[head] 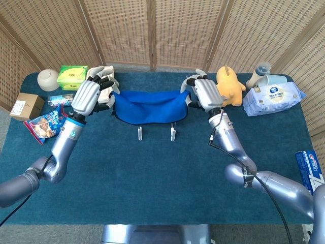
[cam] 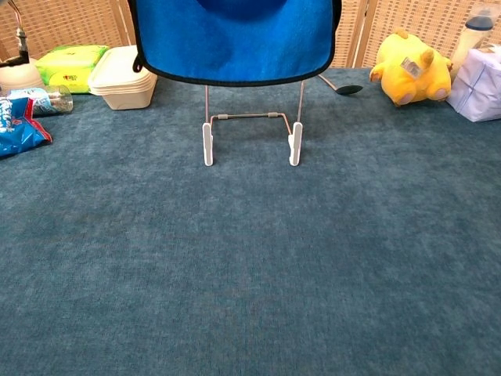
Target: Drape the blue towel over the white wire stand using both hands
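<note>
At the towel's two upper corners your hands hold it up: your left hand (head: 91, 96) has its fingers curled onto the left corner, and your right hand (head: 204, 93) pinches the right corner the same way. Between them the blue towel (head: 148, 108) hangs as a wide sheet with a sagging top edge, right over the white wire stand (cam: 252, 129). From the chest view the towel's dark-trimmed bottom edge covers the upper part of the stand's uprights, while the two white feet stay bare on the teal table (cam: 250, 258). Beside your left hand you have a stack of white trays (cam: 123, 76) and a green packet (head: 71, 77); just beyond your right hand sits a yellow plush toy (head: 229, 85)
</note>
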`<state>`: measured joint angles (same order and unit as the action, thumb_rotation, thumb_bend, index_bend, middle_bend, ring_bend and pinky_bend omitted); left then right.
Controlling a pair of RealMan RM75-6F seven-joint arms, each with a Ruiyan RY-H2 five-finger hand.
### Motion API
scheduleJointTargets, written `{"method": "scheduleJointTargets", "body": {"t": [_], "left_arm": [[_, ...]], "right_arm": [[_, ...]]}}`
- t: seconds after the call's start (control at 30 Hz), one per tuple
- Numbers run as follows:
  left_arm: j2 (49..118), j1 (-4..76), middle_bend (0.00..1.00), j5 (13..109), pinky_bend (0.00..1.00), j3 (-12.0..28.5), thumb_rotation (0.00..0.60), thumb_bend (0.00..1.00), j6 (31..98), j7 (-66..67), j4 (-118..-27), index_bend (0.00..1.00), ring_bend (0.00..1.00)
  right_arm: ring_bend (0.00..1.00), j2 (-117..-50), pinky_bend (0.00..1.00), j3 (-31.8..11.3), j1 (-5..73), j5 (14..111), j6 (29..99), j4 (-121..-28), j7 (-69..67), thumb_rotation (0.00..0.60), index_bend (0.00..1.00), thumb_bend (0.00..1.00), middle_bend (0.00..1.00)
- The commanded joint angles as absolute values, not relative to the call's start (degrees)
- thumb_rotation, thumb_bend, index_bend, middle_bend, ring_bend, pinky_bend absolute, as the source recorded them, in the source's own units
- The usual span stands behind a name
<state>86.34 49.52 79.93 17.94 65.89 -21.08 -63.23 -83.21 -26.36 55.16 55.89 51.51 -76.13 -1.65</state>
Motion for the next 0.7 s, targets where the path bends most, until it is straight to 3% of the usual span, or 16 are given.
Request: {"method": "scheduleJointTargets", "body": {"t": [0.03,0.7], "left_arm": [[87.05,49.74,0.44,80.02,0.10,17.67,0.600,0.61,65.80,-21.48,-62.55,0.84,0.21],[89.18,49.58,0.44,80.29,0.10,16.11,0.600,0.61,65.77,-22.42,-60.34,0.84,0.21]], "right_arm": [[0.28,-83.47,0.12,-26.05,55.04,55.71,51.43,-75.67,-1.75,0.600,0.97,0.53,0.47],[0.29,-84.04,0.12,-24.68,54.08,56.29,51.47,-74.51,-2.71,0.600,0.97,0.53,0.47]]}}
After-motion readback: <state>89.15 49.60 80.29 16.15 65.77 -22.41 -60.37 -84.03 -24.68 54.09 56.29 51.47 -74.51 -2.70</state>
